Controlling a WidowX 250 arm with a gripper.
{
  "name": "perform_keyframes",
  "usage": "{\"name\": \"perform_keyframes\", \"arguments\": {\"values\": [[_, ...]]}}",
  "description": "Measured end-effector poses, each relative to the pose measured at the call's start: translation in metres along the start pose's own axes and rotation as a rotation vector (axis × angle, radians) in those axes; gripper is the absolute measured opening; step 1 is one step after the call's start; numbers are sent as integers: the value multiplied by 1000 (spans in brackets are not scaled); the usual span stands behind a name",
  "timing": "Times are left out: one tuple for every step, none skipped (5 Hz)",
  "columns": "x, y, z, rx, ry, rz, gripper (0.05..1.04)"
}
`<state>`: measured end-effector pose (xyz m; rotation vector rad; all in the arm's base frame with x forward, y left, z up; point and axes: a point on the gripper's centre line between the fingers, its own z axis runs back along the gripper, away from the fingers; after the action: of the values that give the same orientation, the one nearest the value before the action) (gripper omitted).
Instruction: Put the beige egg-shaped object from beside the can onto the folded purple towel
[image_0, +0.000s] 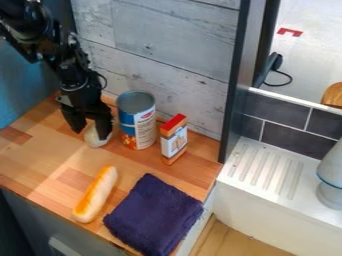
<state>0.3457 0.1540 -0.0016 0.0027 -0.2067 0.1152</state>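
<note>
The black gripper (91, 131) hangs down at the left rear of the wooden counter, its fingers spread apart. A small, rounded whitish object (96, 142) rests on the counter at the fingertips, partly hidden behind the right finger; whether the fingers touch it I cannot tell. Just right of the gripper stands an upright can (137, 125) with a blue, white and red label. Beside the can is an upright orange and white box (174, 141) with a red top. A bread roll toy (95, 194) lies nearer the front edge, and a folded dark purple cloth (153, 215) lies to its right.
A grey plank wall (160, 55) rises behind the can and box. To the right, past a dark vertical post (238, 80), is a white sink unit with a ridged drainboard (267, 167). A pale grey vessel (331, 175) stands at its right edge.
</note>
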Motion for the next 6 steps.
{"name": "perform_keyframes", "arguments": {"values": [[0, 1, -6, -1, 18, 7, 1001], [0, -5, -13, 2, 38, 6, 1001], [-3, -3, -15, 13, 52, 61, 934], [-2, -2, -15, 21, 34, 71, 876], [-8, -5, -11, 13, 37, 76, 876], [-8, 0, 25, 44, -20, 105, 845]]}}
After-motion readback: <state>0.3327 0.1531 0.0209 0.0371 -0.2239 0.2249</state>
